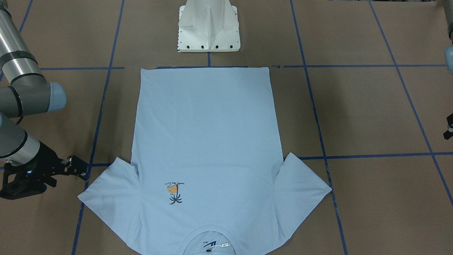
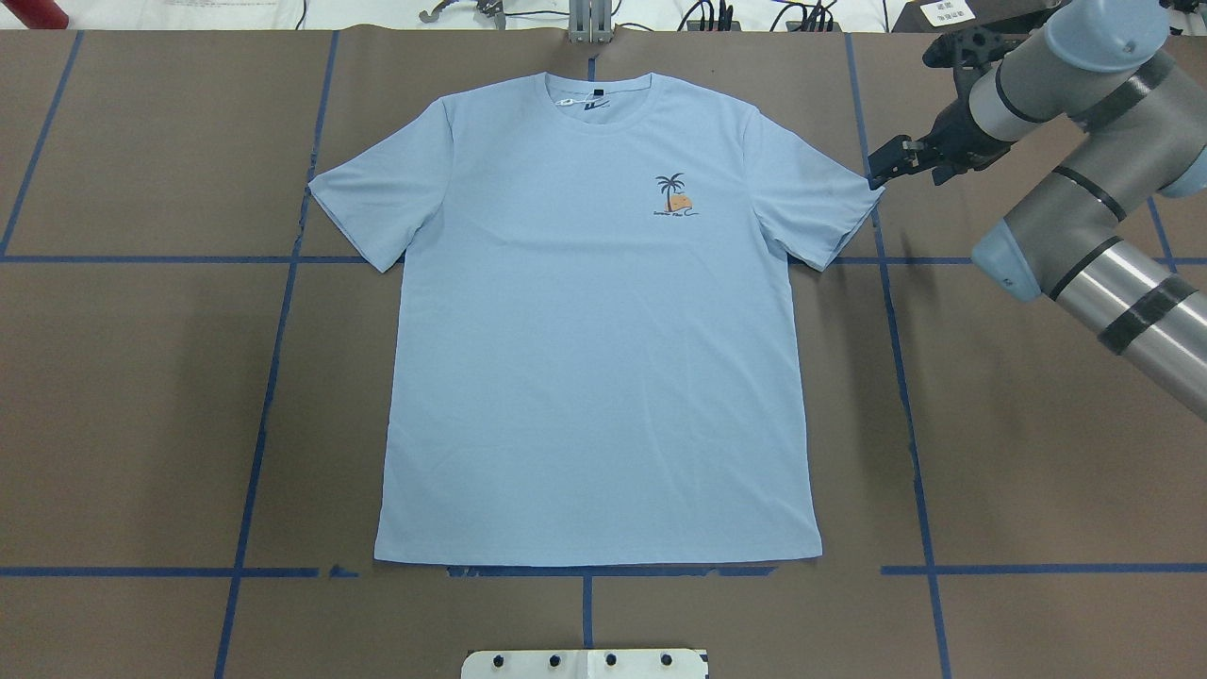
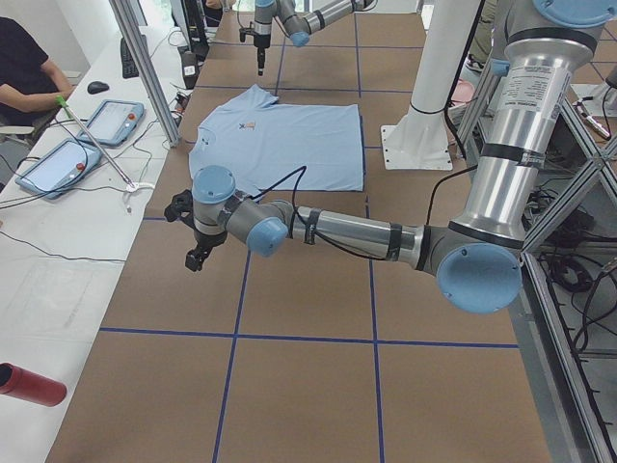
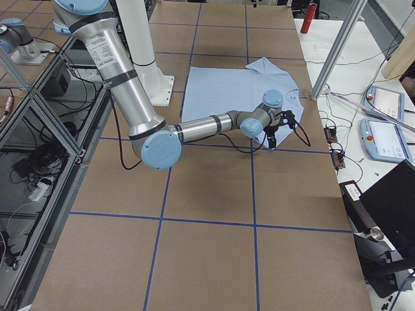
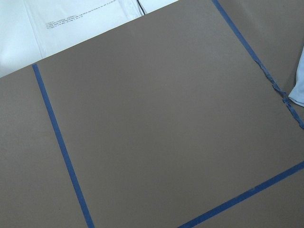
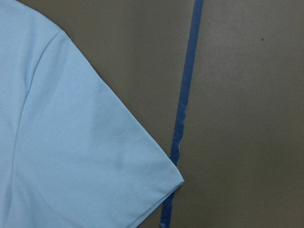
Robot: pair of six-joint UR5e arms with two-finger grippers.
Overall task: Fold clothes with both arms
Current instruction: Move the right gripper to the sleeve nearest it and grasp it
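Note:
The light blue T-shirt [image 2: 594, 358] lies flat and face up on the brown table, its collar at the far edge from the robot's base and its hem near the base. My right gripper [image 2: 877, 170] hovers low just outside the tip of the shirt's right-hand sleeve [image 6: 71, 156], and its fingers look open with nothing between them. It also shows at the left of the front view [image 1: 82, 169]. My left gripper [image 3: 198, 253] hangs over bare table well off the other sleeve. Only a sliver of it [image 1: 449, 131] shows from the front, but it is open.
The white pedestal base [image 1: 208, 28] stands just behind the hem. Blue tape lines [image 2: 273, 377] grid the tabletop. Beyond the far edge a side bench holds tablets [image 3: 106, 121], cables and a red cylinder [image 3: 29, 384]; a seated person [image 3: 29, 68] is there. A metal post [image 3: 145, 68] rises by the collar.

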